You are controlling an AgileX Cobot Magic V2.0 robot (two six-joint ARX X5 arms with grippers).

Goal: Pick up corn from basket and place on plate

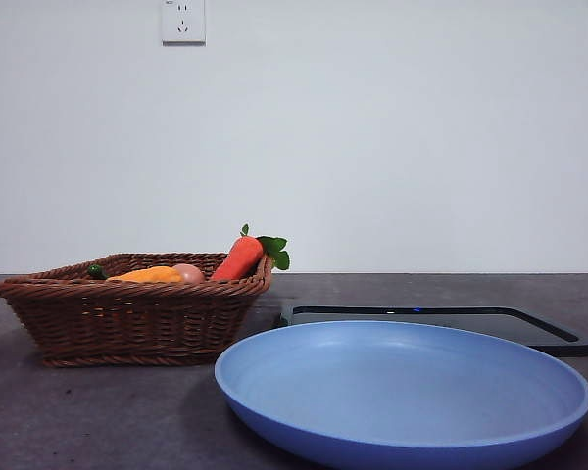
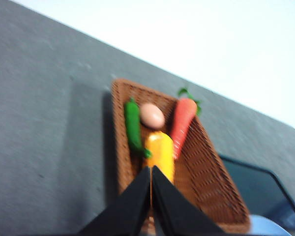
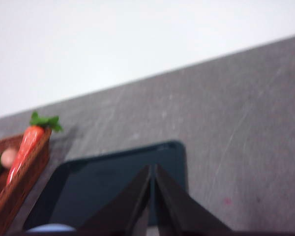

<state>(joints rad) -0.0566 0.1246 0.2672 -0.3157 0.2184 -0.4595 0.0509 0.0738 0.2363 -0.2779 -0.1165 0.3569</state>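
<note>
The corn [image 2: 160,153] lies in the basket [image 2: 206,187], between a green vegetable [image 2: 133,127] and the carrot [image 2: 182,118], with a pinkish egg [image 2: 152,115] just beyond it. The left tool [image 2: 151,169] is held back short of the basket, jaws pressed together, holding nothing. The plate [image 1: 402,392] sits empty on the desk [image 1: 98,411] beside the basket. The right tool [image 3: 152,169], closed and empty, is held back short of a black tray [image 3: 113,182].
</note>
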